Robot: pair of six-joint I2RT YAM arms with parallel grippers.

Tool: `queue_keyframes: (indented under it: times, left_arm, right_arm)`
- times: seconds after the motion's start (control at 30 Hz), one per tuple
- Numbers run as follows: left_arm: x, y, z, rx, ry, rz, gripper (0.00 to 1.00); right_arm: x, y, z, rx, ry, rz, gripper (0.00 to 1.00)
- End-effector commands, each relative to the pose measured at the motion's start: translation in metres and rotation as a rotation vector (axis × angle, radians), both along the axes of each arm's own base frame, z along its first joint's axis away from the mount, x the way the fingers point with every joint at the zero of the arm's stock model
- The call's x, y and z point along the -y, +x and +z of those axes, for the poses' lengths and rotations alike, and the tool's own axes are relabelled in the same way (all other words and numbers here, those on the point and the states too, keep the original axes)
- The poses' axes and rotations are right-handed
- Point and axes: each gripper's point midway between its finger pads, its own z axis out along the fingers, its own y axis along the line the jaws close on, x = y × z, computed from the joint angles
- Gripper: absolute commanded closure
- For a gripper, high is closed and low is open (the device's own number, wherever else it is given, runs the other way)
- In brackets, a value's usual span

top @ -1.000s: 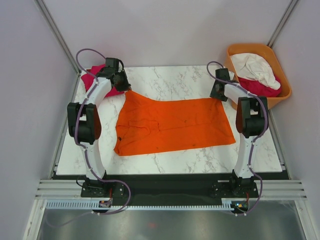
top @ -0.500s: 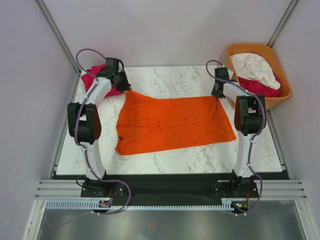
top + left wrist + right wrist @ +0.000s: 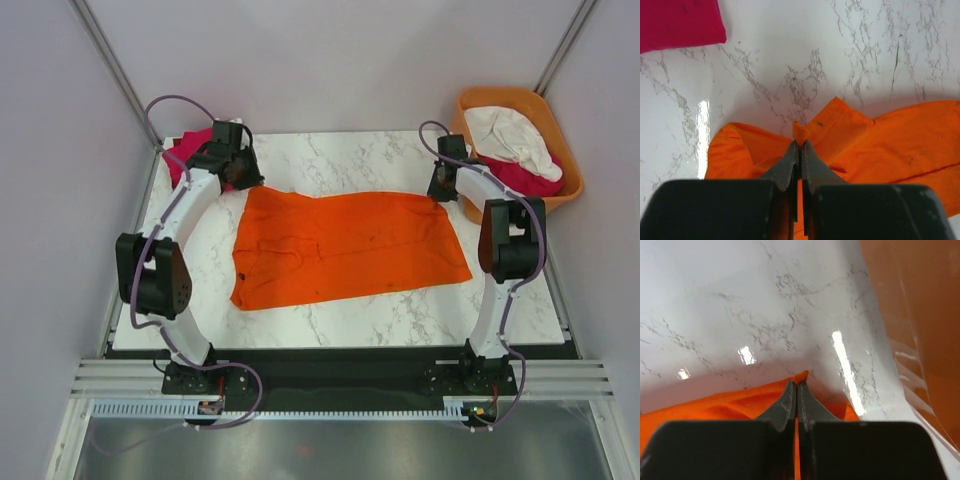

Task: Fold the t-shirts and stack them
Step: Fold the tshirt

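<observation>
Marble surface (image 3: 340, 160) from above: orange t-shirt (image 3: 345, 250) spread flat at centre, magenta t-shirt (image 3: 185, 155) at 10 o'clock, orange tub (image 3: 497, 92) at 2 o'clock holding white t-shirt (image 3: 515, 135) over crimson t-shirt (image 3: 537, 179). Left wrist: left jaws pressed together, pinching the orange t-shirt (image 3: 900, 145) at its far-left corner; magenta t-shirt (image 3: 675, 22) at 11 o'clock. Right wrist: right jaws pinching the orange t-shirt (image 3: 715, 407) at its far-right corner, tub wall (image 3: 920, 315) at 2 o'clock.

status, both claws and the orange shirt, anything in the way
Left claw shut on orange t-shirt, far left corner. Right claw shut on far right corner. Shirt spread on table, nothing on it; plastic tub close beside right claw.
</observation>
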Motion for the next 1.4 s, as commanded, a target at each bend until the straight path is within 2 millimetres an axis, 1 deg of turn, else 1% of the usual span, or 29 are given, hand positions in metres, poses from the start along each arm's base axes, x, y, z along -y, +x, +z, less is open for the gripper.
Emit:
queue_keyframes:
  times: [0.0,0.03,0.07,0.1,0.13,0.17,0.2,0.23,0.27,0.3,0.33,0.37,0.4,0.43,0.47,0.53,0.57,0.63,0.67,0.73,0.77,0.83,0.87,0.9,0.93,1.03,1.13,1.23,1.37]
  left_arm:
    - [-0.005,-0.021,0.017,0.056,0.092,0.001,0.98]
    - [-0.004,-0.026,0.017,0.054,0.099,0.0,0.98]
    - [-0.007,-0.035,0.007,0.032,0.121,0.009,0.98]
    - [-0.004,-0.043,0.013,0.048,0.118,0.007,0.98]
    - [-0.004,-0.049,0.012,0.046,0.123,0.007,0.98]
    - [-0.006,-0.058,0.003,0.027,0.137,0.013,0.98]
    - [-0.002,-0.066,0.011,0.046,0.132,0.011,0.98]
    - [-0.001,-0.072,0.009,0.044,0.132,0.012,0.98]
    - [-0.004,-0.081,-0.002,0.02,0.147,0.012,0.98]
    - [-0.003,-0.089,0.005,0.039,0.141,0.007,0.98]
    - [-0.005,-0.094,0.003,0.034,0.142,0.007,0.98]
    - [-0.008,-0.104,-0.008,0.011,0.15,0.004,0.98]
    - [-0.007,-0.11,-0.01,0.009,0.151,-0.003,0.98]
    - [-0.008,-0.116,-0.005,0.018,0.116,0.047,0.98]
    - [-0.01,-0.124,-0.015,-0.002,0.132,0.05,0.98]
    - [-0.01,-0.133,-0.02,-0.008,0.135,0.053,0.98]
    - [-0.013,-0.141,-0.025,-0.016,0.141,0.058,0.98]
    - [-0.011,-0.152,-0.03,-0.029,0.132,0.069,0.98]
    - [-0.013,-0.16,-0.033,-0.034,0.132,0.076,0.98]
    - [-0.012,-0.171,-0.038,-0.046,0.12,0.084,0.98]
    - [-0.015,-0.18,-0.042,-0.053,0.122,0.09,0.98]
    - [-0.015,-0.191,-0.048,-0.068,0.112,0.101,0.98]
    - [-0.017,-0.2,-0.058,-0.093,0.114,0.103,0.98]
    - [-0.014,-0.205,-0.056,-0.082,0.094,0.109,0.98]
    - [-0.017,-0.213,-0.065,-0.097,0.105,0.114,0.98]
    - [-0.014,-0.224,-0.069,-0.098,0.102,0.112,0.98]
    - [-0.013,-0.236,-0.079,-0.121,0.111,0.123,0.98]
    - [-0.013,-0.239,-0.075,-0.099,0.108,0.133,0.98]
    - [-0.012,-0.247,-0.069,-0.082,0.092,0.132,0.98]
  right_arm:
    - [0.041,0.007,0.075,0.194,-0.039,-0.136,1.0]
    - [0.04,0.003,0.075,0.189,-0.037,-0.136,1.0]
    - [0.029,-0.004,0.068,0.169,-0.039,-0.113,1.0]
    - [0.027,-0.01,0.073,0.176,-0.039,-0.11,1.0]
    - [0.027,-0.014,0.073,0.173,-0.04,-0.109,1.0]
    - [0.026,-0.024,0.064,0.148,-0.045,-0.109,1.0]
    - [0.024,-0.029,0.07,0.161,-0.044,-0.107,1.0]
    - [0.024,-0.032,0.07,0.162,-0.043,-0.106,1.0]
    - [0.023,-0.04,0.068,0.158,-0.047,-0.105,1.0]
    - [0.023,-0.044,0.067,0.154,-0.048,-0.108,1.0]
    - [0.023,-0.047,0.065,0.15,-0.052,-0.107,1.0]
    - [0.023,-0.054,0.059,0.132,-0.056,-0.109,1.0]
    - [0.025,-0.057,0.062,0.14,-0.062,-0.116,1.0]
    - [0.025,-0.06,0.061,0.136,-0.063,-0.118,1.0]
    - [0.025,-0.066,0.054,0.118,-0.06,-0.121,1.0]
    - [0.024,-0.073,0.052,0.113,-0.054,-0.124,1.0]
    - [0.022,-0.081,0.04,0.089,-0.052,-0.121,1.0]
    - [0.023,-0.09,0.038,0.091,-0.05,-0.14,1.0]
    - [0.024,-0.102,0.026,0.065,-0.056,-0.143,1.0]
    - [0.025,-0.108,0.026,0.07,-0.052,-0.16,1.0]
    - [0.026,-0.116,0.021,0.056,-0.049,-0.165,1.0]
    - [0.024,-0.123,0.017,0.051,-0.037,-0.174,0.99]
    - [0.026,-0.131,0.011,0.038,-0.045,-0.19,0.99]
    - [0.027,-0.132,0.013,0.054,-0.046,-0.196,0.99]
    - [0.028,-0.137,0.01,0.05,-0.047,-0.203,0.99]
    - [0.031,-0.14,0.012,0.063,-0.058,-0.215,1.0]
    - [0.033,-0.143,0.014,0.07,-0.067,-0.223,1.0]
    - [0.034,-0.143,0.023,0.1,-0.091,-0.225,0.95]
    - [0.031,-0.148,0.035,0.149,-0.094,-0.224,0.93]
